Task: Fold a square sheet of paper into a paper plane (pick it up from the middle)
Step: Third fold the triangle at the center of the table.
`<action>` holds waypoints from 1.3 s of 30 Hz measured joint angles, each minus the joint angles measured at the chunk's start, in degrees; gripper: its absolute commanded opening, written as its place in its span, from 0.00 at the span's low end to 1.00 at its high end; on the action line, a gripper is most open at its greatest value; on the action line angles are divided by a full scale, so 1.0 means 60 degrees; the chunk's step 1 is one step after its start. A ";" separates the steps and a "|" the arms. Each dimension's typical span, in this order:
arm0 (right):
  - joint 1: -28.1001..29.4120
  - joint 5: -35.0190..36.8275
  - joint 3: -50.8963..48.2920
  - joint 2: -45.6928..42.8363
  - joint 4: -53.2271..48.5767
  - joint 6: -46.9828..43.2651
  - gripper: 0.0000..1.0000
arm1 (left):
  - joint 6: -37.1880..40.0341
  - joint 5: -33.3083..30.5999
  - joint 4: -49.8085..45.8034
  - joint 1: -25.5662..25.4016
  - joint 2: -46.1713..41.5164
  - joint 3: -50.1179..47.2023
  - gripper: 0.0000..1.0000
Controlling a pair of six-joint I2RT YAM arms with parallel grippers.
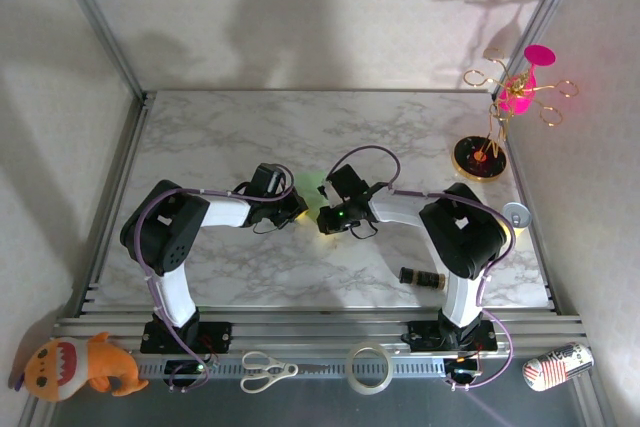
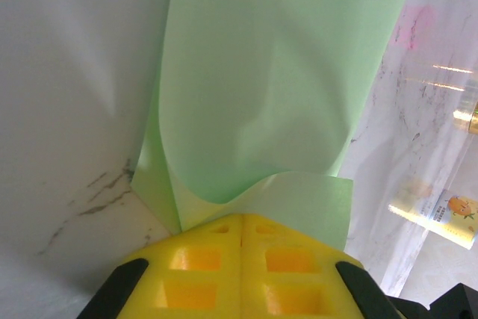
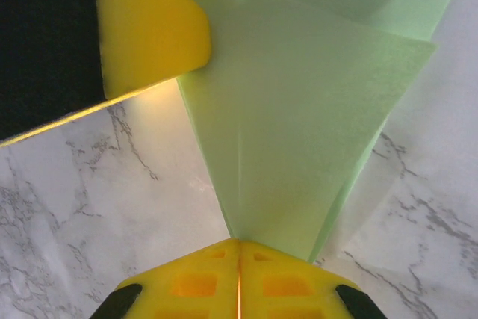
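We record one sheet of paper (image 2: pixel 269 87): thin, matte, light green and unmarked. It is folded over on itself, with a soft curl at the pinched edge in the left wrist view. In the right wrist view it forms a wedge (image 3: pixel 299 132) with a straight crease, narrowing toward the fingers. We place it above the middle of the table (image 1: pixel 200 137), where it shows as a small green patch (image 1: pixel 307 183) between the two arms

Left pincer (image 2: pixel 240 223): yellow moulded fingers with square recesses, clamped on the paper's lower edge, so the paper rises straight out of their tips

Right pincer (image 3: pixel 239 246): the same yellow fingers, slightly open at the wedge's narrow end. A finger of the left pincer (image 3: pixel 149 28) sits just beside the paper's left edge

Table: smooth white marble pattern with grey veins, enclosed by pale walls and a metal frame. At the table's near rail we note scissors (image 1: pixel 267 371) and a roll of tape (image 1: pixel 368 367), and at its far right corner a pink and gold stand (image 1: pixel 510 97)
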 measured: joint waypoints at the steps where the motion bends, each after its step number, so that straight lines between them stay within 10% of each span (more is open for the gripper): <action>1: 0.0000 0.0018 -0.0102 -0.0098 -0.0015 0.0000 0.10 | 0.0011 -0.0004 0.0000 0.0000 0.0000 0.0000 0.05; 39: 0.0000 0.0044 0.0408 0.0302 -0.0062 0.0535 0.08 | 0.0208 0.0135 -0.0197 -0.0004 -0.0033 0.0146 0.13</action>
